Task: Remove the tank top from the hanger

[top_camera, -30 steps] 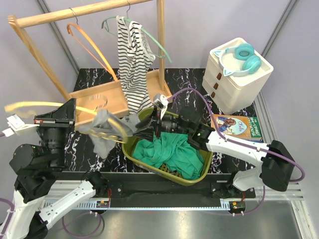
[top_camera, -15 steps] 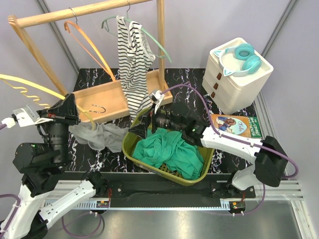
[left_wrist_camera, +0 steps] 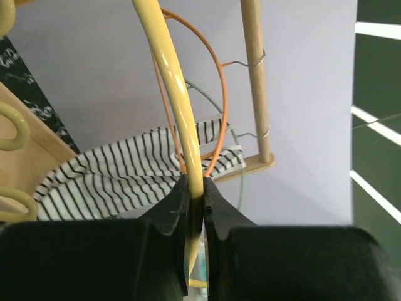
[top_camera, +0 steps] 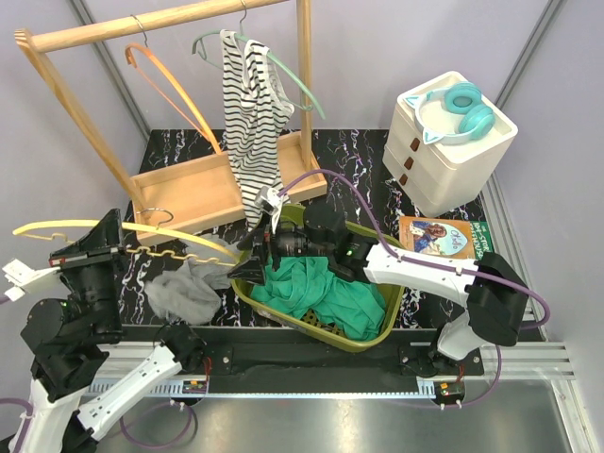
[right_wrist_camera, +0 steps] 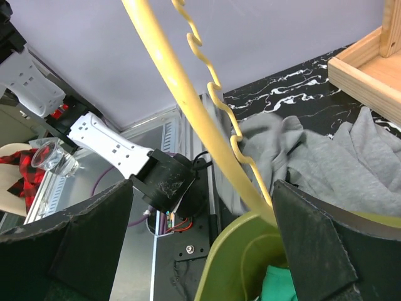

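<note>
- Since the gray tank top (top_camera: 184, 293) lies on the worktop (top_camera: 351, 151), 9 o'clock from the basket (top_camera: 238, 279), it looks off the yellow hanger (left_wrist_camera: 166, 75).
- Left pincer (left_wrist_camera: 195, 188) squeezes the yellow hanger to hold it up.
- Right pincer (right_wrist_camera: 200, 188) gapes wide, empty.

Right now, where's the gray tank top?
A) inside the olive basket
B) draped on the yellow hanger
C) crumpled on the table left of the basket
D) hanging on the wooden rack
C: the gray tank top lies in a heap on the black marble table beside the olive basket, near the yellow hanger held in the left gripper.
</note>
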You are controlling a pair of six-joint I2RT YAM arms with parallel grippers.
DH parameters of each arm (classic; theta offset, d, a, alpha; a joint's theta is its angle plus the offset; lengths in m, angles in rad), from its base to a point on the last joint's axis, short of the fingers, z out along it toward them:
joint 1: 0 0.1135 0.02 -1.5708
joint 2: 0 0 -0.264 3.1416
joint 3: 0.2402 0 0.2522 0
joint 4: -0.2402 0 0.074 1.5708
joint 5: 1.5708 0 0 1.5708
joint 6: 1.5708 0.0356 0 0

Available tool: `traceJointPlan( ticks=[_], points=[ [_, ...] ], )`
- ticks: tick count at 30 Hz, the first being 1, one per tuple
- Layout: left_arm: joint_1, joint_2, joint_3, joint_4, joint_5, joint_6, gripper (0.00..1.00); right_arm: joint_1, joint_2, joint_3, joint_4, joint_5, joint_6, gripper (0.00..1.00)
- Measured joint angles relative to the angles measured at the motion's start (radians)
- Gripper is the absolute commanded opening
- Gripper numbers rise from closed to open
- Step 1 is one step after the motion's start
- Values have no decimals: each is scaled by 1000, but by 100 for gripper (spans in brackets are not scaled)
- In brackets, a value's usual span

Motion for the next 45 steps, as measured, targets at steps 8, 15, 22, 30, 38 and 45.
traceJointPlan(
  ticks=[8,15,22,30,38,45],
  points=[
    [0,-11,-1,-24,8,-261,0,6,0,1,38,11,-33,90],
    [0,-10,-1,-44,47,-364,0,7,-16,-51,76,81,-74,37],
    [6,17,2,-60,59,-400,15,36,-96,-154,122,54,-129,0],
    [4,29,-24,-63,162,-362,81,27,-269,-246,32,240,-80,0],
    [4,-33,-99,-10,469,32,87,25,-593,-355,-217,334,-45,0],
    [4,-99,-56,-97,549,253,90,26,-851,-463,-422,381,12,0]
  ],
)
